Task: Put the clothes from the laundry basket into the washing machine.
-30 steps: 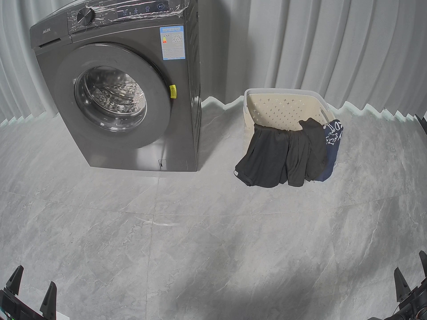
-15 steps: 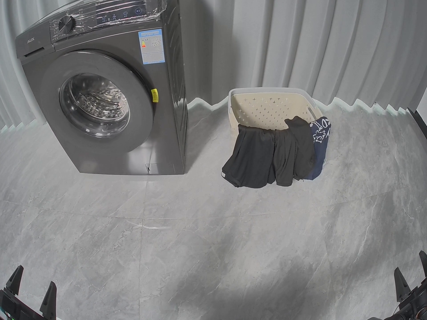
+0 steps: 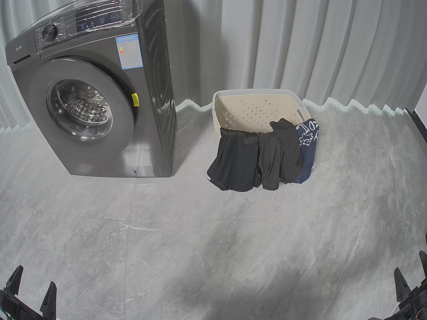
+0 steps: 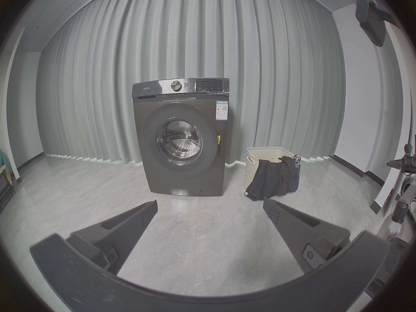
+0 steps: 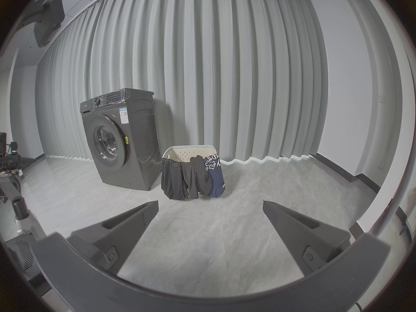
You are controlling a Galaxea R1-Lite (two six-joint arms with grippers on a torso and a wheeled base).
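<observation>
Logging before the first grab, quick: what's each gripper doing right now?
Left gripper: open, holding nothing.
Right gripper: open, holding nothing.

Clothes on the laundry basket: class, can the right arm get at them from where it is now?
Probably not yet. Nothing blocks the way, but the open right gripper sits far from the clothes draped over the laundry basket rim, across a wide stretch of floor; the robot likely must roll closer.

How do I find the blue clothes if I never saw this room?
Beside the grey washing machine stands a cream laundry basket. Over its rim hang dark clothes; the blue garment is farthest from the machine, alone with white print.
</observation>
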